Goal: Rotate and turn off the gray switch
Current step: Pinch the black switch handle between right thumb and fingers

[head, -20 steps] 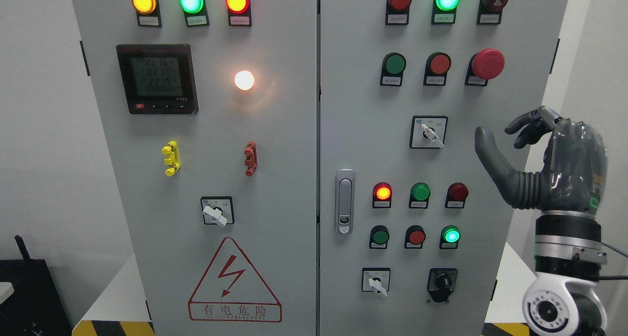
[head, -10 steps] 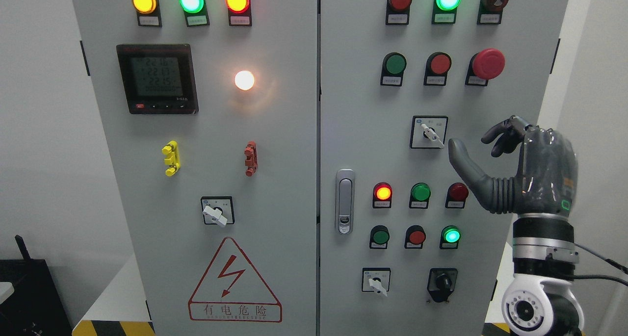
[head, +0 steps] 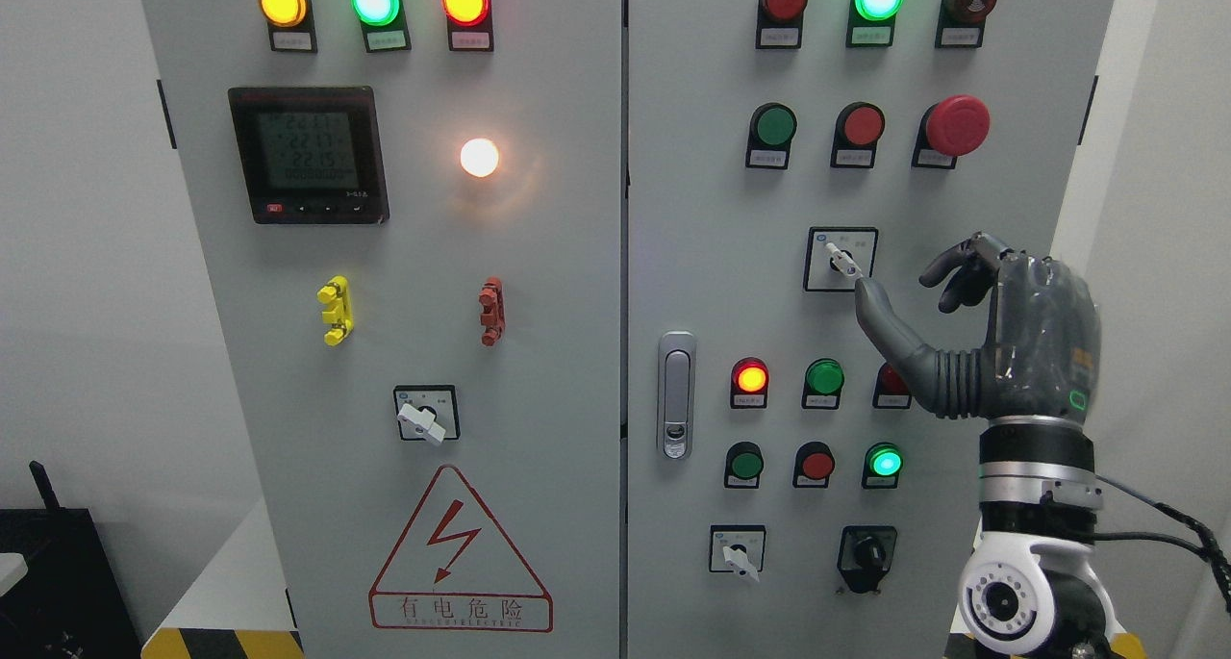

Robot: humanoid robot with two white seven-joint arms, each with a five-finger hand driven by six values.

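A robot's right hand rises at the right edge of a gray cabinet, thumb spread wide, fingers curled and holding nothing; the thumb tip sits at the lever of the gray switch mid-right on the right door, with bare panel beside it. Three such white-levered switches show, against white walls.

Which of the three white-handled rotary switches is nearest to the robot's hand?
The upper switch on the right door: the right hand's thumb tip reaches its handle; the other two sit lower.
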